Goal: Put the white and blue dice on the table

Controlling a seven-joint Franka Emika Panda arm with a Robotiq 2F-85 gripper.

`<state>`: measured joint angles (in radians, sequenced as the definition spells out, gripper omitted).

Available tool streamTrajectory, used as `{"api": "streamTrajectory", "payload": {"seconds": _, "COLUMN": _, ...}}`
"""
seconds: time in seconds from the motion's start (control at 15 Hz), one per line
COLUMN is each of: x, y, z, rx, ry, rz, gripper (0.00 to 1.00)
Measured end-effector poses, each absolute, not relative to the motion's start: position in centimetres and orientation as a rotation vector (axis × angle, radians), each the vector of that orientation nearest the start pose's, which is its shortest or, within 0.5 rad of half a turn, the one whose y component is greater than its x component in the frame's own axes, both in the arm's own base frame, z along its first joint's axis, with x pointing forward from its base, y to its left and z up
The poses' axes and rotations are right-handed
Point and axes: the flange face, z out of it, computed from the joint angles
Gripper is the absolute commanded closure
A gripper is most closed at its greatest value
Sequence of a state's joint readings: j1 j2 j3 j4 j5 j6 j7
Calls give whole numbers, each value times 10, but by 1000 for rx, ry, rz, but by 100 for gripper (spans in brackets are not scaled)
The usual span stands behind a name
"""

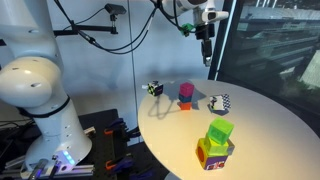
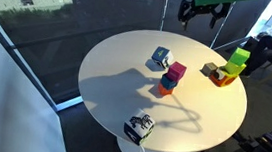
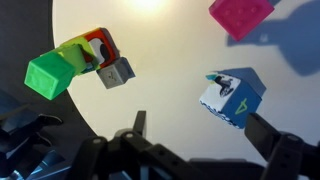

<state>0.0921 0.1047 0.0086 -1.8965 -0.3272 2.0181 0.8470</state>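
Observation:
The white and blue dice (image 1: pixel 219 103) sits on the round white table (image 1: pixel 260 125), next to a magenta cube (image 1: pixel 186 91) that rests on a blue cube on an orange block. It also shows in an exterior view (image 2: pixel 160 57). In the wrist view the dice (image 3: pixel 232 95) shows a blue face with a green "4", just beyond my right finger. My gripper (image 1: pixel 205 32) hangs high above the table, open and empty. It also shows in an exterior view (image 2: pixel 202 12) and in the wrist view (image 3: pixel 200 128).
A smaller black-white-yellow cube (image 1: pixel 152 88) lies near the table edge. A green cube (image 1: pixel 220 130) tops a colourful stack (image 3: pixel 92 52) with a grey cube (image 3: pixel 117 72) beside it. A window wall stands behind the table.

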Motion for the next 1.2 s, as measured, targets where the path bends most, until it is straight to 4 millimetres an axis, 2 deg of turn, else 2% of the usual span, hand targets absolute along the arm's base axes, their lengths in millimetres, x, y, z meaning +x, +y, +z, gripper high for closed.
{"api": "streamTrajectory", "payload": {"seconds": 0.33, "x": 587, "y": 47, "z": 450, "rx": -3240, "ry": 988, "rz": -242, "gripper": 0}}
{"api": "streamTrajectory", "payload": {"seconds": 0.6, "x": 580, "y": 55, "z": 449, "rx": -3266, "ry": 944, "rz": -166, "gripper": 0}}
{"api": "streamTrajectory", "payload": {"seconds": 1.2, "x": 551, "y": 64, "z": 457, "rx": -3257, "ry": 675, "rz": -9, "gripper": 0}}
